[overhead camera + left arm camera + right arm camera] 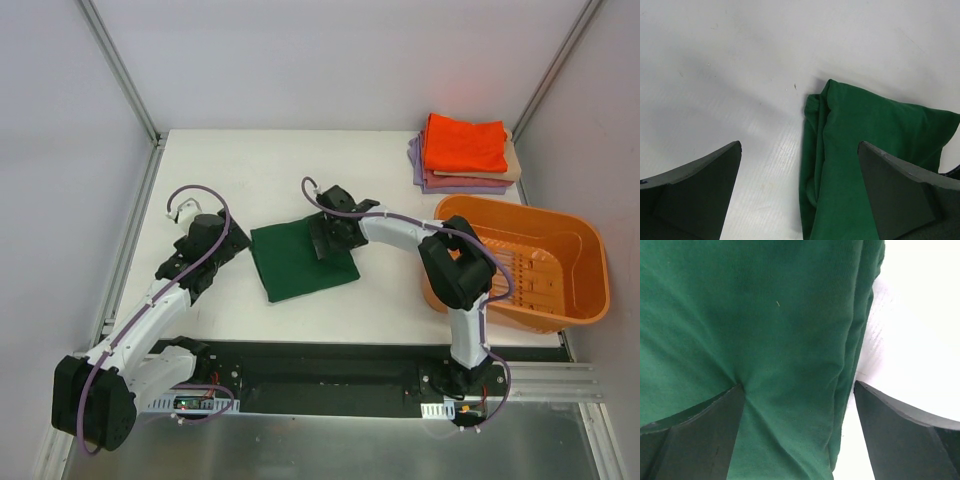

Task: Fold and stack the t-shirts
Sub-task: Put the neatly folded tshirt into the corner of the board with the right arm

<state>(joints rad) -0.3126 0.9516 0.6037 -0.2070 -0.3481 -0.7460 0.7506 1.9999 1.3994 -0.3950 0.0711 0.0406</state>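
Observation:
The dark green t-shirt (298, 262) lies folded into a rectangle at the table's middle. My right gripper (327, 240) is open over its right edge; in the right wrist view one finger (695, 430) presses into the green cloth (765, 330) and the other stands over bare table. My left gripper (232, 247) is open just left of the shirt; in the left wrist view the shirt's folded corner (860, 150) lies between and under the right finger (905, 195). The folded orange shirt (464, 143) tops a stack with tan (512, 163) and lavender (450, 184) ones at the back right.
An orange plastic basket (520, 262) stands at the right, beside the right arm's elbow. The white table (240, 170) has metal frame posts at its back corners and walls on both sides.

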